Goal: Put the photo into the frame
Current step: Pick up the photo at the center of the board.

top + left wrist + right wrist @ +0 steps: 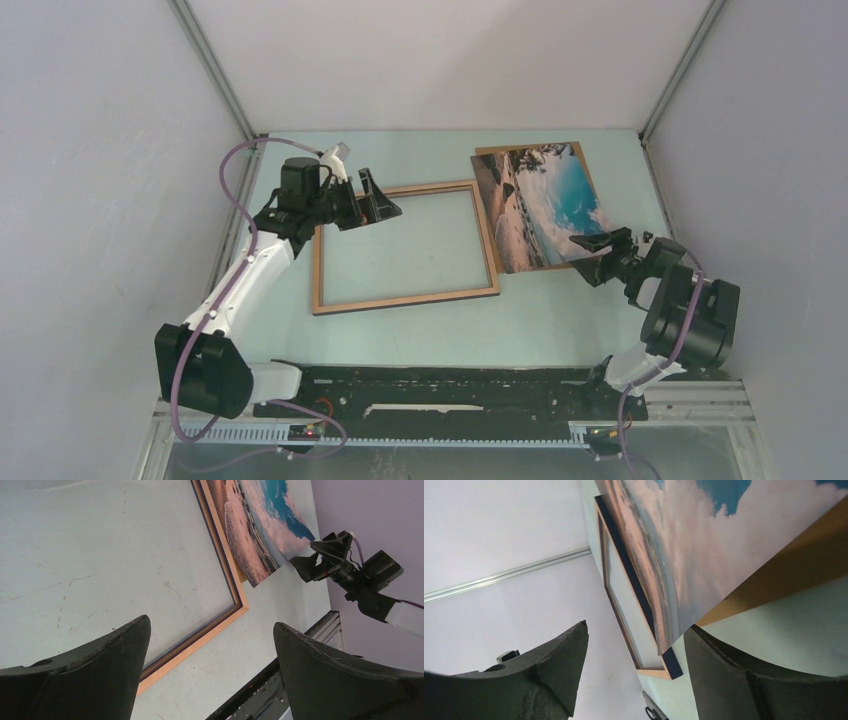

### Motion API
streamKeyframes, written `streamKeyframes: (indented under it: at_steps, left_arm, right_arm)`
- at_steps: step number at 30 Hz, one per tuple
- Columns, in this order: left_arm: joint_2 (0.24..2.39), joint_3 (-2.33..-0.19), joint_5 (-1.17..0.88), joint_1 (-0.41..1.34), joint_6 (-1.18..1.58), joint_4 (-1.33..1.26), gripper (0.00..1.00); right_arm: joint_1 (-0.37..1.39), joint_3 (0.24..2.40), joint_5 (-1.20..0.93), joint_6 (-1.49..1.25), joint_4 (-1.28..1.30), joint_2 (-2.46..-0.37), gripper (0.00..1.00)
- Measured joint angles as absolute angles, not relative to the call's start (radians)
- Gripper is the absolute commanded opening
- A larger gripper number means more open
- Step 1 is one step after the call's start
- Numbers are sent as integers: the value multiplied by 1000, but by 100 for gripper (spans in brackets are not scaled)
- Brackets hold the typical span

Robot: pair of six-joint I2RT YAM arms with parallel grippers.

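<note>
The left end effector (378,200) hangs fully open above the far-left corner of the frame (405,297). The frame lies empty on the worktop (560,320) beneath and ahead of it. The right end effector (598,257) is open, jaws straddling a corner of the photo (540,205), which extends ahead of it on a brown backing board (527,149). Progress appears early: gripping, transfer and seating remain.

Brown backing board (796,575) on table (400,335).
</note>
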State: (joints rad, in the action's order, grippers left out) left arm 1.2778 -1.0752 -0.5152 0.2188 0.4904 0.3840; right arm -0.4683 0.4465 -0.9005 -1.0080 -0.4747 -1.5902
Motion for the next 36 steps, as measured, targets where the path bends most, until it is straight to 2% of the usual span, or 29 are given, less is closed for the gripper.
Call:
streamKeyframes:
  at_steps: [4,11,19,26,29,33,36]
  left_arm:
    - [1278,-1075,-515,219,490,384,100]
    - [1278,-1075,-515,220,489,384,100]
    - [1278,-1075,-515,221,489,384,100]
    - [1278,-1075,-507,221,489,384,100]
    - [1278,-1075,-507,223,489,384,100]
    - [1278,-1075,-505,223,489,384,100]
    - [1278,-1075,-498,223,488,384,100]
  right_arm:
    - [-461,447,-900,-1033,-514,-1558,76]
    - [-404,456,-875,-1113,-661,-1615,65]
    - [-368,457,-714,-1153,-711,-1644,58]
    - [-364,465,-623,-1192,-853,-1765,46]
    - [-360,485,-608,-1223,-923,-1834,35]
    - [-344,535,-590,-1270,-1010,-1914,12]
    - [-338,549,-585,-1305,-1053,-1929,5]
